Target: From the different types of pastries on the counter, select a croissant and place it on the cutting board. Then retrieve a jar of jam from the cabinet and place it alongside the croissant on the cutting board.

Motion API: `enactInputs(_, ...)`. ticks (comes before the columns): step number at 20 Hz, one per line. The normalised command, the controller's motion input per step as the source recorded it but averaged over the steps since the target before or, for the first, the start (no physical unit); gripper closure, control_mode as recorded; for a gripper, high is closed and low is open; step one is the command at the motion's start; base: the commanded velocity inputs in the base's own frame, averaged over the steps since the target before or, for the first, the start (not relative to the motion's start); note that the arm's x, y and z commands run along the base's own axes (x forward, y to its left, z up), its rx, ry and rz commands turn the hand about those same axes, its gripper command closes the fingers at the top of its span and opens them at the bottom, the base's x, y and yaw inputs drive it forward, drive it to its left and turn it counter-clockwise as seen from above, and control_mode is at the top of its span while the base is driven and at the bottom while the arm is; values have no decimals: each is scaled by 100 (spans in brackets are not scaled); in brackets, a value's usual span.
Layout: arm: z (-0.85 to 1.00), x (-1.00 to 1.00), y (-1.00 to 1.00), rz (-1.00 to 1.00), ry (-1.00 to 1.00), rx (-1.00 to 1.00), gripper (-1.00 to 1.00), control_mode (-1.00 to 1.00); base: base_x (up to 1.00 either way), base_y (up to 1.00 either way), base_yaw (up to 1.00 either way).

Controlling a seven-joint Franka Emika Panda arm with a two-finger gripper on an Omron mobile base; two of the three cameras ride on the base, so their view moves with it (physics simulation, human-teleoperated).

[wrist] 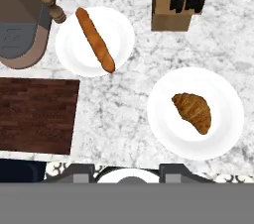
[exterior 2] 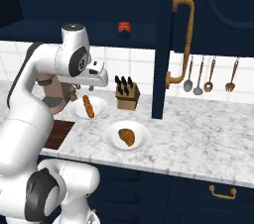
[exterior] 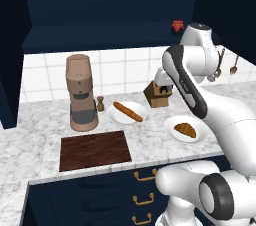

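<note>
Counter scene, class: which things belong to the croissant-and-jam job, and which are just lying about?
Job:
croissant
cutting board
jar of jam
counter

Lying about:
baguette stick
coffee machine
knife block
pepper mill
hanging utensils

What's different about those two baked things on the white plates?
The croissant is short, curved and ridged; the baguette stick is long, thin and straight. The croissant is darker brown, the stick more orange. Its plate lies nearer the counter's front edge. Both lie flat, each alone on a round plate.
</note>
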Motion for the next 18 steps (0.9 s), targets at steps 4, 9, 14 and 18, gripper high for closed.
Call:
enactInputs(4,0,0,-13,0,6,0,-100,-100,0,0,0)
enactInputs(9,-8,0,-36,2,6,0,-100,-100,0,0,0)
enactInputs(14,-46,3,-27,2,17,-4,-100,-100,0,0,0)
enactInputs(18,-56,11,-18,0,25,-6,-100,-100,0,0,0)
